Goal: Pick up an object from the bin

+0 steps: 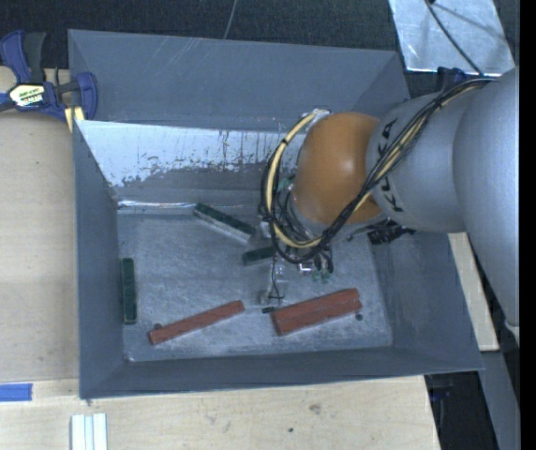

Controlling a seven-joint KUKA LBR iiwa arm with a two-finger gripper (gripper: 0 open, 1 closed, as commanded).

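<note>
Reaching into grey metal bin (95, 279) from the right: one silver arm (455, 157), wrist capped by rounded orange cover (334, 172), yellow and black cables (277, 172) looped about it. Gripper (273, 293) pointed down at the bin floor, somewhat toward the front wall, tip low in the gap between two red-brown pieces. Claw state: cannot tell whether wide, narrow or closed on anything. Item nearest the gripper: short thick red-brown block (317, 312), lying flat on the floor just right of the tip, slightly slanted with its right end farther back, left end just beside the gripper; touching or apart not determinable. Next item: long thin red-brown strip (196, 322), flat, left of the tip, slanted the same way, right end near the gripper yet apart from the block. Further stock: dark green bar (128, 290), flat along the left wall, well apart from the gripper; dark slender stick (221, 218), lying aslant on the back part of the floor, its right end close under the cables; short dark green block, by the cables just left of the gripper. All five pieces separate, none stacked.
</note>
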